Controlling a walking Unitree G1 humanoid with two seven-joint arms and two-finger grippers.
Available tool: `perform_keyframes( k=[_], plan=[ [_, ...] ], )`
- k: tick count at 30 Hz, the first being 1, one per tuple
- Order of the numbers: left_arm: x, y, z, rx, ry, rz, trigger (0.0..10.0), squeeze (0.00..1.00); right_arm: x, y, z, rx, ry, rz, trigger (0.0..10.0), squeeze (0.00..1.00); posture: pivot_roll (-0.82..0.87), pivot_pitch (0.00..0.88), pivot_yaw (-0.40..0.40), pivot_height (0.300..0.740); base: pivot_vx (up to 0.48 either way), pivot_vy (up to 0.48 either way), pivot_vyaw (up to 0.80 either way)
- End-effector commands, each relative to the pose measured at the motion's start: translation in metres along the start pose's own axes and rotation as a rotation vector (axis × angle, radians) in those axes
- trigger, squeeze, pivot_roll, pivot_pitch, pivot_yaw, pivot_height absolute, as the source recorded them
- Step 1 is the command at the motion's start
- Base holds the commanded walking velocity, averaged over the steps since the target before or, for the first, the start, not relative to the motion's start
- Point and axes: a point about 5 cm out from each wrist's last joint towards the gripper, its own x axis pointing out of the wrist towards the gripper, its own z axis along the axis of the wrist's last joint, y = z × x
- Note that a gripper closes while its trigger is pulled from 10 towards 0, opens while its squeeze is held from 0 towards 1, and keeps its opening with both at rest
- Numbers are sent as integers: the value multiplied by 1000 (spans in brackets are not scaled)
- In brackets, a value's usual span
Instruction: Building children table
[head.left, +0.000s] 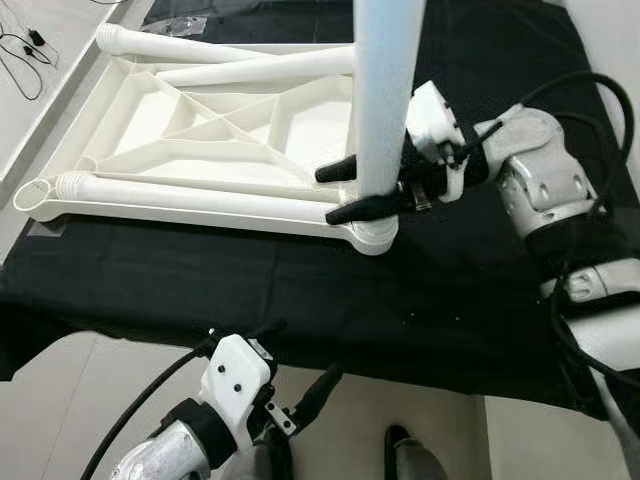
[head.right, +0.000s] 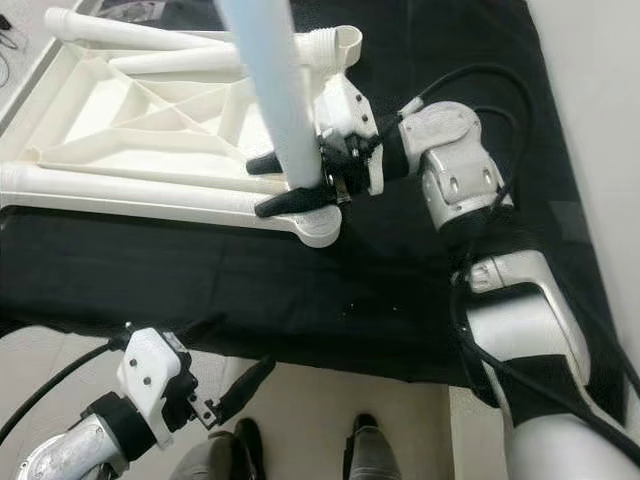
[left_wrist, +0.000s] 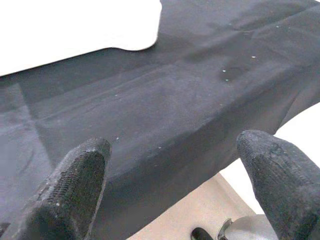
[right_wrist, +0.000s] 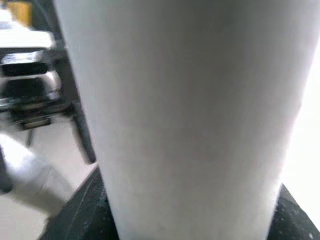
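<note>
A white plastic table top (head.left: 200, 120) lies upside down on a black cloth (head.left: 300, 290), ribs showing. Three white legs (head.left: 180, 45) lie across it. A fourth white leg (head.left: 385, 80) stands upright at the top's near right corner socket (head.left: 372, 232). My right gripper (head.left: 345, 190) is shut on this upright leg (right_wrist: 185, 110) near its base, one black finger on each side. My left gripper (left_wrist: 175, 175) hangs open below the cloth's near edge, its fingers (left_wrist: 75, 185) holding nothing.
The black cloth covers the table and drapes over its front edge (head.left: 250, 350). Black cables (head.left: 25, 50) lie on the pale surface at the far left. A dark shoe (head.left: 400, 440) shows on the beige floor below.
</note>
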Motion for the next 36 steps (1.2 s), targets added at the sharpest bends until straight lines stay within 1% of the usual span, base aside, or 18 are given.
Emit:
perform_keyframes(
  k=[1, 4, 8, 9, 11, 13, 14, 16, 21, 22, 23, 25, 26, 29, 32, 33, 34, 36],
  plan=[
    [-3, -1, -5, -2, 27, 4, 10000, 0, 17, 26, -45, 250, 66, 149, 10000, 0, 41, 415, 76, 740, 0, 0, 0],
    [-3, -1, -5, -2, 27, 4, 10000, 0, 18, 28, -42, 262, 56, 169, 10000, 0, 41, 416, 75, 740, 0, 0, 0],
    [-2, 0, -5, -3, 26, 6, 10000, 0, 17, 23, -29, 303, -70, 164, 10000, 0, 37, 415, 73, 740, 0, 0, 0],
    [-2, 0, -5, -3, 26, 6, 10000, 0, 17, 23, -29, 303, -70, 164, 10000, 0, 37, 415, 73, 740, 0, 0, 0],
    [-2, 0, -6, -3, 26, 6, 10000, 0, 18, 14, -26, 298, -119, 121, 10000, 0, 34, 415, 71, 740, 0, 0, 0],
    [-1, 0, -6, -4, 25, 6, 10000, 0, 21, 0, -32, 301, -124, -9, 10000, 0, 32, 414, 69, 740, 0, 0, 0],
    [-1, 0, -6, -4, 25, 6, 10000, 0, 21, 0, -32, 301, -124, -9, 10000, 0, 32, 414, 69, 740, 0, 0, 0],
    [-1, -1, -6, -4, 25, 6, 10000, 0, 24, -5, -40, 313, -96, -110, 10000, 0, 28, 414, 65, 740, 0, 0, 0],
    [0, -1, -6, -5, 24, 7, 10000, 0, 26, -5, -52, 334, -24, -242, 10000, 0, 21, 414, 57, 740, 0, 0, 0],
    [0, -1, -7, -6, 23, 8, 10000, 0, 27, -2, -62, 376, 27, -338, 10000, 0, 16, 415, 54, 740, 0, 0, 0],
    [0, -1, -7, -6, 23, 8, 10000, 0, 27, -2, -62, 376, 27, -338, 10000, 0, 16, 415, 54, 740, 0, 0, 0],
    [1, -1, -7, -8, 21, 10, 10000, 0, 30, 9, -71, 387, 42, -491, 10000, 0, 1, 413, 45, 740, 0, 0, 0],
    [1, -1, -7, -8, 21, 10, 10000, 0, 30, 9, -71, 387, 42, -491, 10000, 0, 1, 413, 45, 740, 0, 0, 0],
    [1, -1, -7, -10, 18, 10, 10000, 0, 39, 39, -85, 434, 98, -682, 10000, 0, -5, 412, 42, 740, 0, 0, 0],
    [1, 0, -8, -11, 18, 10, 10000, 0, 40, 44, -88, 451, 117, -722, 10000, 0, -5, 412, 42, 740, 0, 0, 0],
    [1, 0, -8, -10, 18, 10, 10000, 0, 39, 48, -93, 475, 152, -819, 10000, 0, 2, 411, 37, 740, 0, 0, 0],
    [2, 0, -8, -7, 19, 9, 10000, 0, 51, 65, -98, 535, 205, -1019, 10000, 0, 12, 400, 37, 740, 0, 0, 0],
    [2, 0, -8, -7, 19, 9, 10000, 0, 51, 65, -98, 535, 205, -1019, 10000, 0, 12, 400, 37, 740, 0, 0, 0]
  ],
)
